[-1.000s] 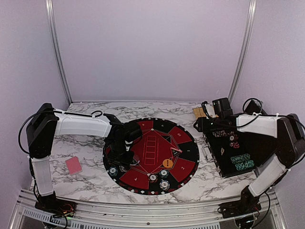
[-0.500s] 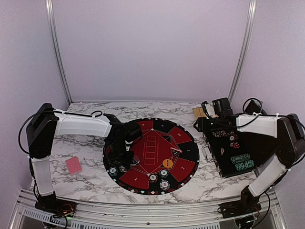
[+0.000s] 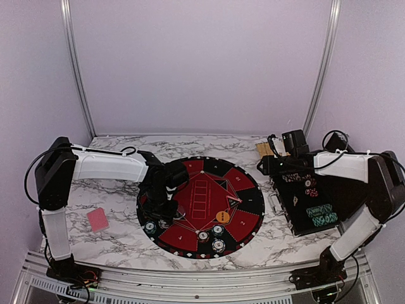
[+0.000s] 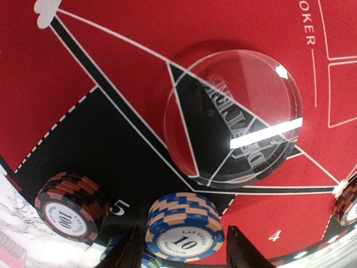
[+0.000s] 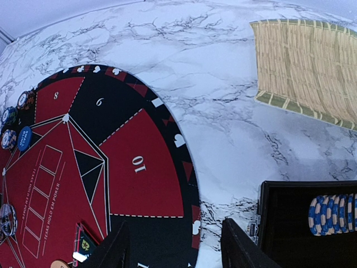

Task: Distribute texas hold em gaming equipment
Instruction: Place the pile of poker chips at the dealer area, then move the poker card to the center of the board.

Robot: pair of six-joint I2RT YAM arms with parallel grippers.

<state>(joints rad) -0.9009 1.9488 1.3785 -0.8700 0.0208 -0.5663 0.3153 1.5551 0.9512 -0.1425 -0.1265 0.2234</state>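
Low in the left wrist view, my left tool [image 4: 183,237] stands narrowly parted over a blue chip stack [image 4: 184,220], holding nothing; clear button [image 4: 234,117] lies on the mat [image 4: 67,61] mid-frame. Right tool [image 5: 175,226] narrowly parted too, empty.

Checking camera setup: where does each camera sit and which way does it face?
Top: above, behind the arms, looking down on the mat; left arm and right arm show.
Left wrist: close over the mat, facing a clear button and chips; left claw shows.
Right wrist: by the case, facing mat and table; right claw shows.
Shared: the mat.
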